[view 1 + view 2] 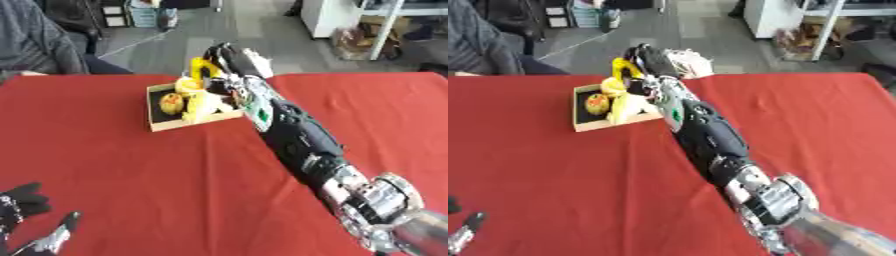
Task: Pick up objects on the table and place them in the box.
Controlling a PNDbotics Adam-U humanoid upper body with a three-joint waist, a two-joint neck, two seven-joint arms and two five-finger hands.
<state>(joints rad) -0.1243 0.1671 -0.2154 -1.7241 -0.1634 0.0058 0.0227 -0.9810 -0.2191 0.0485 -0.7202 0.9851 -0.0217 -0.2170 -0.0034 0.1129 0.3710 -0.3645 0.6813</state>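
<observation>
A small cardboard box (179, 124) stands on the red table, far of centre. In it lie a round yellow and red fruit (172, 103) and a pile of yellow pieces (204, 101). My right arm stretches from the lower right across the table, and my right hand (227, 56) hangs over the box's far right side. Its fingers curl round a curved yellow object (199, 68) that stands up above the box's far rim. The arm hides the box's right wall. Low in the left corner my left hand (24, 204) hangs open, fingers up.
The red cloth (105, 165) covers the whole table. A person in a grey sleeve (35, 42) sits at the far left edge. Beyond the table lie grey floor and a white shelf unit (350, 20).
</observation>
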